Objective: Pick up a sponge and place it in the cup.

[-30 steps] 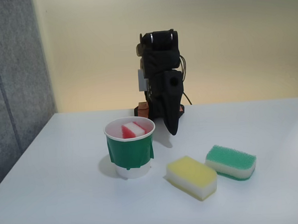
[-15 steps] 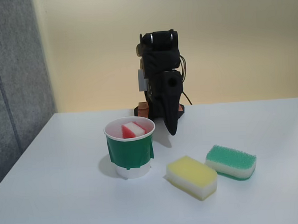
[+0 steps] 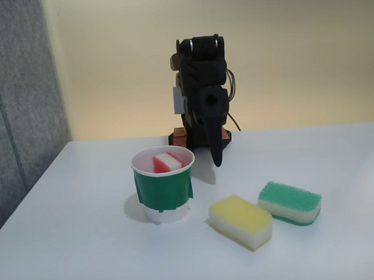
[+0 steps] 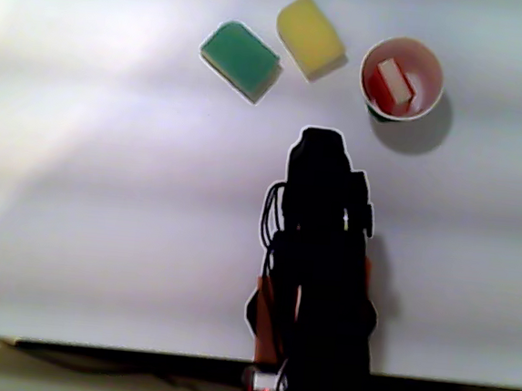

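Observation:
The red-and-white sponge point(image 3: 165, 162) stands tilted inside the cup point(image 3: 164, 190), a white paper cup with a green band, left of centre on the table in the fixed view. From above in the other view, the sponge point(image 4: 392, 82) lies within the cup's rim point(image 4: 434, 68). My black gripper point(image 3: 217, 158) hangs point-down behind and to the right of the cup, apart from it. Its jaws form one narrow taper with nothing between them. In the other view the gripper point(image 4: 319, 138) points toward the sponges from the folded arm.
A yellow-and-white sponge point(image 3: 241, 221) and a green-and-white sponge point(image 3: 290, 201) lie side by side on the white table, right of the cup; in the other view they are the yellow sponge point(image 4: 310, 35) and the green sponge point(image 4: 240, 58). A grey panel point(image 3: 19, 105) bounds the left side.
The gripper's outline has narrowed and the arm has shifted slightly at its folded pose. The cup and all sponges stay where they were.

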Available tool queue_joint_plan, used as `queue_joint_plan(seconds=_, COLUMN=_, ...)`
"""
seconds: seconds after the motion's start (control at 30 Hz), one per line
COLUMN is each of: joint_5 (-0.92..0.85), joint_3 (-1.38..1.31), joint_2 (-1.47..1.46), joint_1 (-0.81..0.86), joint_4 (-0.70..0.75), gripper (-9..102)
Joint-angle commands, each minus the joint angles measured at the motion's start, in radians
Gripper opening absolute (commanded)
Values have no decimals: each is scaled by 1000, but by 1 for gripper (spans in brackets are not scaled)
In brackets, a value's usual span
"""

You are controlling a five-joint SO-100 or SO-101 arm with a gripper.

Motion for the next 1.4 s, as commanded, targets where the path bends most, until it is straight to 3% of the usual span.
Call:
queue_joint_plan(seconds=0.0, joint_5=23, joint_3=3, joint_2=12, joint_1=-5, joint_4=97, gripper=0)
queue_joint_plan(seconds=0.17, joint_5=21, joint_3=3, joint_2=12, joint_1=3, joint_4=97, gripper=0)
queue_joint_plan(seconds=0.33, joint_5=-95, joint_3=3, joint_2=12, joint_1=-5, joint_4=112, gripper=0)
queue_joint_plan(seconds=1.37, joint_5=-95, joint_3=3, joint_2=12, joint_1=11, joint_4=112, gripper=0)
